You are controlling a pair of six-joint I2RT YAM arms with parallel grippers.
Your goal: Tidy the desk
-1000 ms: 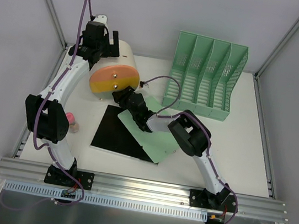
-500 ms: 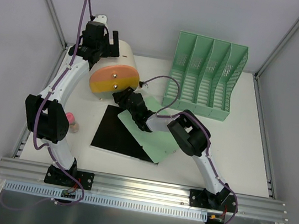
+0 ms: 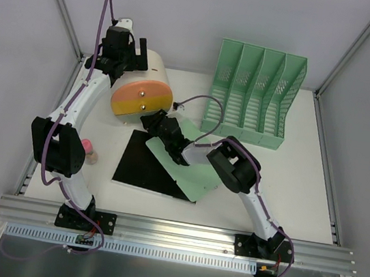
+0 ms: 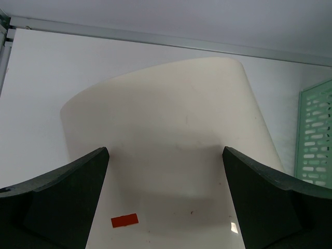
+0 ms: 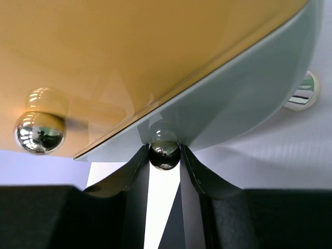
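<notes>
**Gripping the bin's knob, left claw open over the bin's top: opening step judged in hand**

Top view. The white table (image 3: 304, 176) carries a cream cylindrical bin (image 3: 156, 71) lying on its side at the back left, with its orange front face (image 3: 141, 98) turned toward the arms. A green file rack (image 3: 253, 96) stands just right of the bin. A black sheet (image 3: 143, 167) and a green sheet (image 3: 196, 178) lie overlapping in front of it. A small pink item (image 3: 87, 147) sits near the left edge. The left claw (image 3: 137, 50) is at the bin's rear and the right claw (image 3: 149, 115) is at its front face.

Left wrist view. The left claw is spread wide, with both fingers over the cream top. Contact cannot be told. It grips nothing.

Right wrist view. The right claw is closed on a small chrome knob (image 5: 164, 154), pinched from both sides. The knob sits on a pale panel below the orange front face.

Assessment. The step in hand appears to be opening the bin's front. The next move calls for a steady pull on the chrome knob. The left claw should brace the bin so it neither rolls nor slides.
</notes>
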